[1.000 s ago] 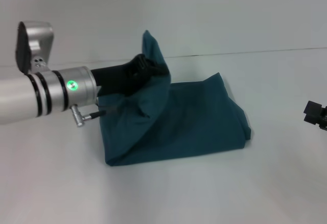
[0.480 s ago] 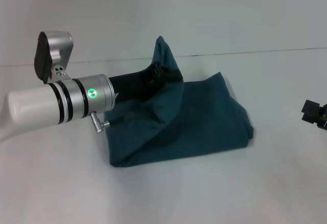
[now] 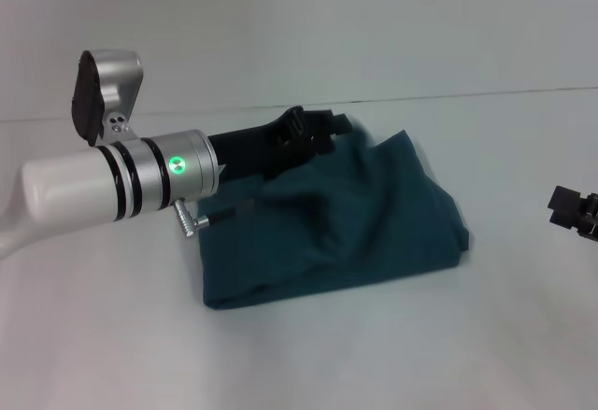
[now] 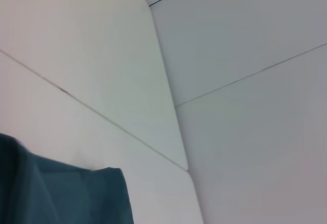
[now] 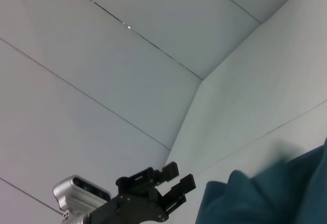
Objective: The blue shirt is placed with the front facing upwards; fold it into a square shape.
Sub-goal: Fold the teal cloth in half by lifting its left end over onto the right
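Note:
The blue shirt (image 3: 355, 228) lies as a folded, roughly rectangular teal bundle on the white table (image 3: 308, 354); no lettering or neck label shows. My left gripper (image 3: 322, 122) hovers just over the middle of the bundle's far edge, open and holding nothing. It also shows in the right wrist view (image 5: 176, 179) with its fingers apart beside the cloth (image 5: 276, 193). A corner of the shirt (image 4: 61, 193) shows in the left wrist view. My right gripper (image 3: 572, 209) hovers at the table's right edge, apart from the shirt and only partly in view.
The left arm's silver and white forearm (image 3: 112, 181) reaches in from the left above the table. A white wall (image 3: 374, 18) stands behind the table's far edge.
The raised flap of the shirt is still falling onto the bundle. My left gripper has let it go and moved a little to the right. The right gripper has hardly moved.

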Controlling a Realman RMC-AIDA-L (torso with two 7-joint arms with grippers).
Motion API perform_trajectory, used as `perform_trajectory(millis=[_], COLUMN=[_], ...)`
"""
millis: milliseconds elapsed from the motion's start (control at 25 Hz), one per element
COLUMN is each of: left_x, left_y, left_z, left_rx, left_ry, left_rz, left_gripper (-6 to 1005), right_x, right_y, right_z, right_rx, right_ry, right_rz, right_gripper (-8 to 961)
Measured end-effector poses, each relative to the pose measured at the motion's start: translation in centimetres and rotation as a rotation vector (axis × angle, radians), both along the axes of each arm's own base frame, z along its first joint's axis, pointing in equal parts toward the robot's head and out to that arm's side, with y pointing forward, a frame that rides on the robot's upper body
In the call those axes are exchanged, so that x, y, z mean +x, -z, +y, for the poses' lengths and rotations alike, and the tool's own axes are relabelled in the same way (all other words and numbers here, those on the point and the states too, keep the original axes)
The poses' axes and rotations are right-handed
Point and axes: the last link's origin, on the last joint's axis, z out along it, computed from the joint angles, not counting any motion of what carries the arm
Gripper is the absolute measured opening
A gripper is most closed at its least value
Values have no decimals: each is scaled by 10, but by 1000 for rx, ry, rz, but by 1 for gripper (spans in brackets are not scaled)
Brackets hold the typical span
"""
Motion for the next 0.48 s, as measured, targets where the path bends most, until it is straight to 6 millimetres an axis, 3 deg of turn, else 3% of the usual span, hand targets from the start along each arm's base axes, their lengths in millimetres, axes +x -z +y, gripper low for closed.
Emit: perform_trajectory(millis=[400,480], left_x=[7,4], left_y=[-6,-10], left_z=[1,-1], left_rx=[21,24], left_ry=[38,53], left_rz=[-45,-40], left_gripper=[469,567], right_x=[0,0], right_y=[0,0], right_z=[1,1], right_rx=[-2,-2], right_ry=[2,2], right_rz=[2,2], right_gripper=[881,881])
